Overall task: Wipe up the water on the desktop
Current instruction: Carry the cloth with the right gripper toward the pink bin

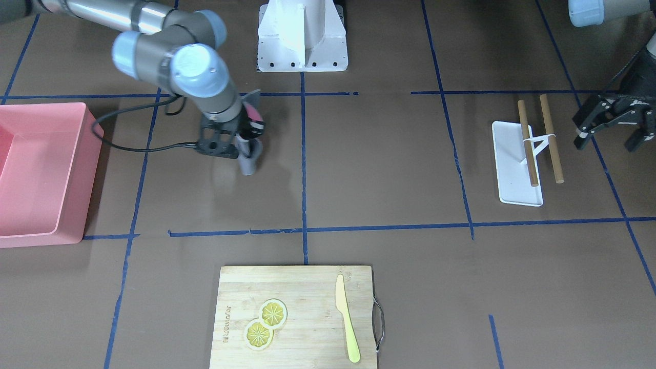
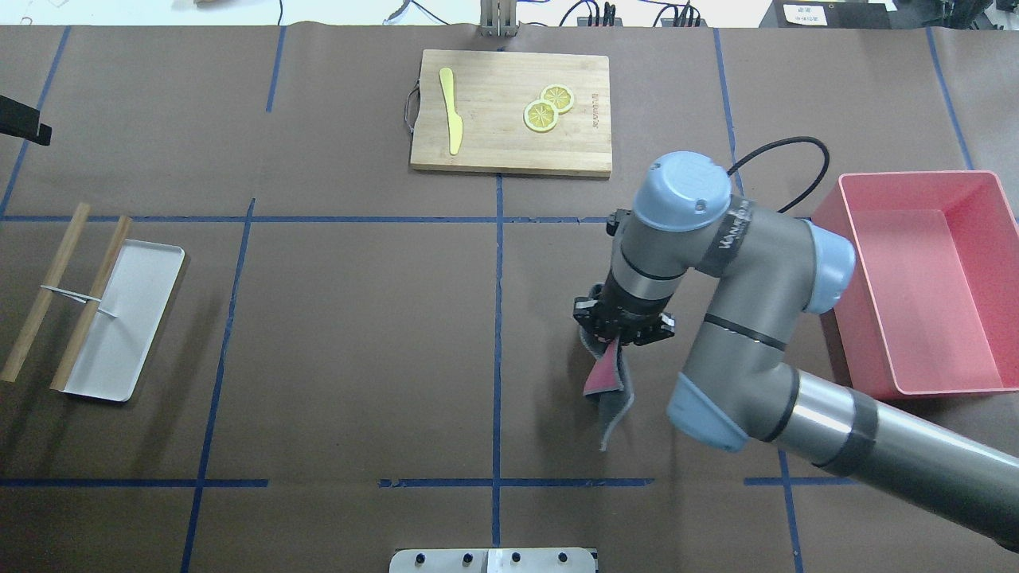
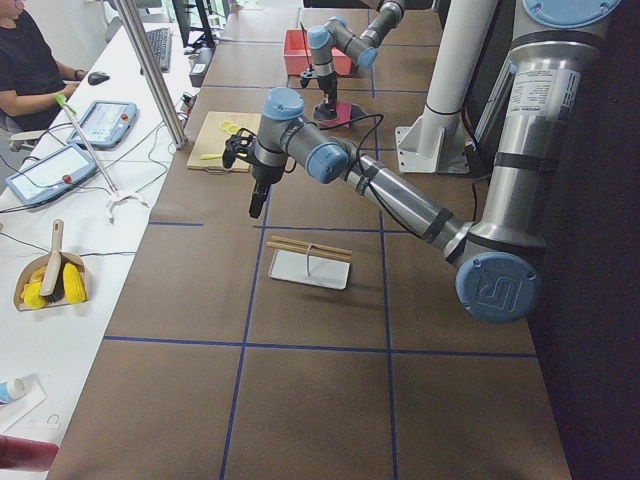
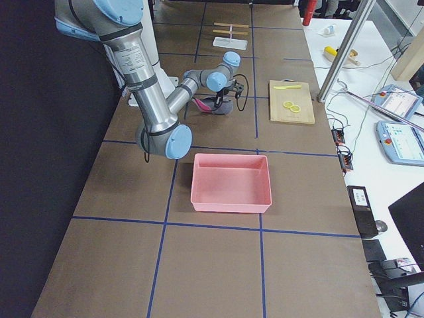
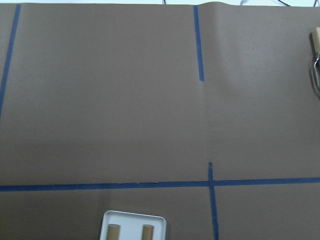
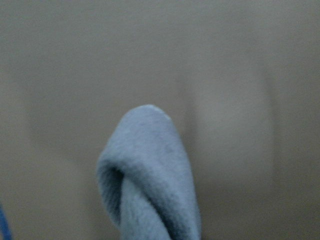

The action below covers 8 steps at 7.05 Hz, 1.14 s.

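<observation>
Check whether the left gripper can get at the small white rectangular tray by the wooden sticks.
Probably yes: the left gripper hangs open beside the white tray, only the wooden sticks between them.

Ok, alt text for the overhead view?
The right gripper holds a grey-and-pink cloth over the brown desktop, right of centre. A cutting board with knife and lemon slices lies at the far edge, a pink bin right, a white tray left.

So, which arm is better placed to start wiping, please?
Right: the right gripper holds the cloth, hanging over the desktop mid-table; the left gripper is open and empty by the white tray.
</observation>
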Motion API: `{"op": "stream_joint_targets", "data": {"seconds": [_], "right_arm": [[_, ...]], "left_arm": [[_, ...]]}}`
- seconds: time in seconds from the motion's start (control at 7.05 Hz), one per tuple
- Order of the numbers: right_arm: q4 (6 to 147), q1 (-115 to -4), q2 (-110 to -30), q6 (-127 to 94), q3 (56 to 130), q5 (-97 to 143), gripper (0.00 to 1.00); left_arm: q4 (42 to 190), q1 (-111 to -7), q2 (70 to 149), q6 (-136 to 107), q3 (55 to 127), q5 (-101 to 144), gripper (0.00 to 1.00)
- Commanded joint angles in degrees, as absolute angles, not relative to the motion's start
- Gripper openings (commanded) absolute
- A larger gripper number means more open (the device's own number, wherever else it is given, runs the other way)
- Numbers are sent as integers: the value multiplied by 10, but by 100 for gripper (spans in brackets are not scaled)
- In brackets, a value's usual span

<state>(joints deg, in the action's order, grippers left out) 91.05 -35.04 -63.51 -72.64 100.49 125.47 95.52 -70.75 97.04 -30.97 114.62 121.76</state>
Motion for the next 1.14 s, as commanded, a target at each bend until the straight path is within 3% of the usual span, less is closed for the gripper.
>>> {"op": "stream_joint_targets", "data": {"seconds": [0.0,0.28,0.71,0.99], "right_arm": [[913,-413,-755,-618,1063,1278,1],[921,-412,-773,-579,1061,1276,1],[976,-343,-608,-699,998,1268,1],[969,-321,-472,-777,885,1266,2]], "left_arm": [[949,-729,957,-243,1139,1217,99],[950,-747,957,-203,1121,1218,99],[949,-746,957,-203,1120,1218,100],[949,-746,956,-203,1120,1217,100]]}}
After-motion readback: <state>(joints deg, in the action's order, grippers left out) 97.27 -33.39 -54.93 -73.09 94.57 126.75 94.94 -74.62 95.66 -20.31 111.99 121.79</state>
